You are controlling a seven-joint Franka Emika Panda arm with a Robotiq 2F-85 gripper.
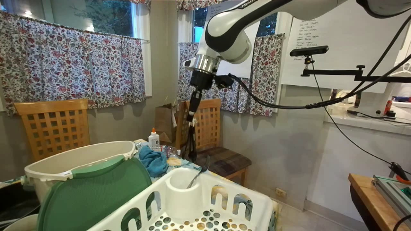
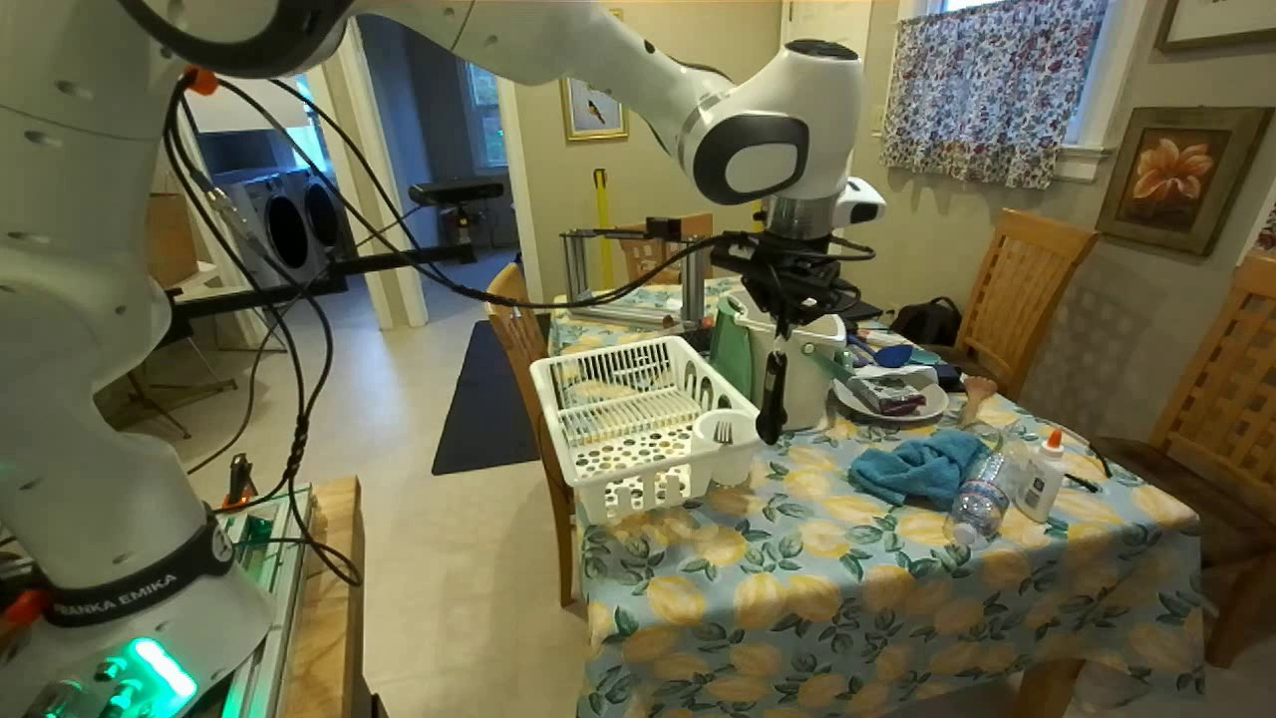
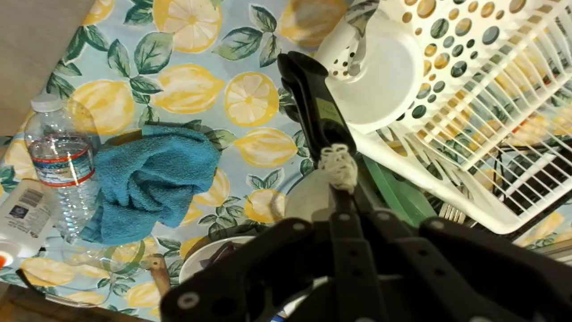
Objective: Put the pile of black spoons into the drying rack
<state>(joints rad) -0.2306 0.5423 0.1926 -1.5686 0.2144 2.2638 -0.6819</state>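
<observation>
A worktop [image 2: 897,588] is spread with a pale blue cloth [image 2: 678,598] printed with lemons and leaves. Wooden chairs [image 1: 53,106] are placed around it; the room's windows [image 1: 106,17] are partly covered by floral curtains [image 1: 64,70], and a flower painting [image 2: 1171,179] is hung beside one of them. On the worktop are set a white drying rack [image 1: 260,205], a cream bin [image 1: 83,154] with a green panel [image 1: 102,189] leaned beside it, a crumpled blue towel [image 3: 156,174], a clear plastic bottle [image 3: 65,165] and a glue bottle [image 3: 27,214]. A fork [image 1: 194,178] is tilted in the rack's cup [image 1: 183,205]. The end effector [image 1: 190,118] is pressed nearly together, and a bundle of black spoons [image 3: 313,89] is pinched at its tips by a pale looped tie [image 3: 338,167]. The spoons are hung in the air above the worktop, outside the drying rack and near its cup, with their rounded ends pointed down.
</observation>
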